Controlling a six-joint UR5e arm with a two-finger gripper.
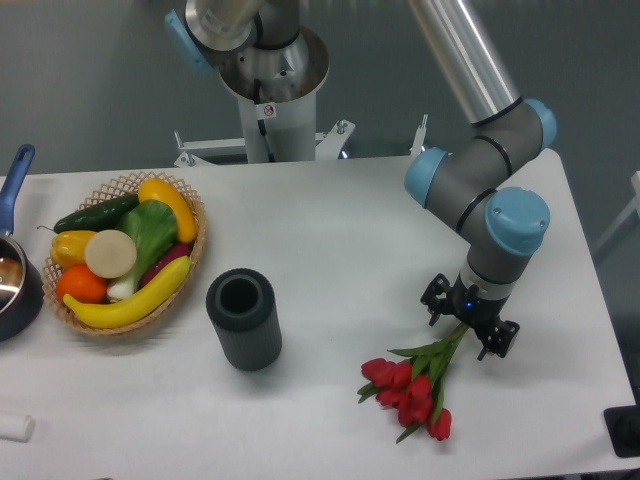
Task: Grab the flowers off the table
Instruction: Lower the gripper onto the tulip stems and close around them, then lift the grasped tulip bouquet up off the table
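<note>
Lying on white table (330,230) — flowers (412,388), grey wall behind

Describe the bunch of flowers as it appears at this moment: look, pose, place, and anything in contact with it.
The flowers are a bunch of red tulips with green leaves and long green stems gathered together. They lie flat on the white table, near its front right, heads pointing to the front edge and stems running up and right. The stem ends disappear under the claw, which stands over them with its jaws on either side; whether the jaws already press the stems cannot be told. Nothing else touches the bunch.
</note>
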